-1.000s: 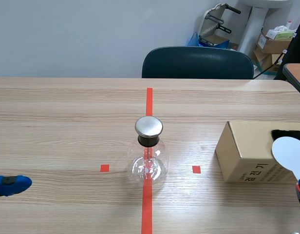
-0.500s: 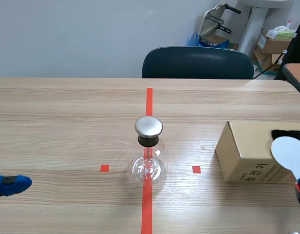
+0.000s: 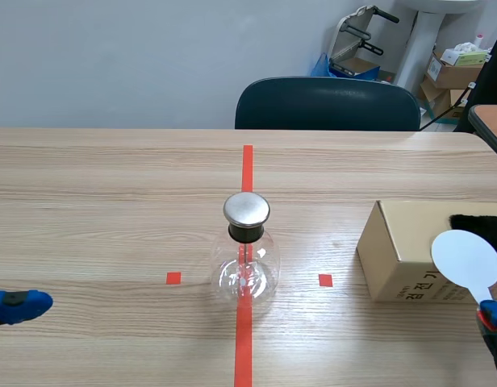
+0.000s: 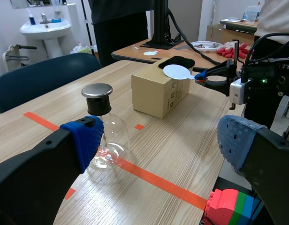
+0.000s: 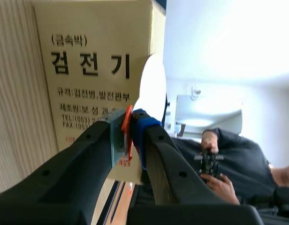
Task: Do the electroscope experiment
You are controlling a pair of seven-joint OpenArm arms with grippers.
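1. The right gripper (image 5: 129, 127) has its fingers pinched on the orange handle of the paddle (image 5: 151, 89). The paddle's white disc stands up in front of the box (image 5: 88, 70).
2. The left gripper (image 4: 161, 140) has its fingers spread wide, with nothing between the blue pads.
3. The flask (image 3: 247, 262) stands upright on the tape line (image 3: 247, 165) with its metal cap on, well apart from the box and both grippers.
4. The box face reads "(금속박) 검전기".
5. Both arms are at the near edge of the table (image 3: 111, 201). The left arm points toward the flask, and the right arm is beside the box.
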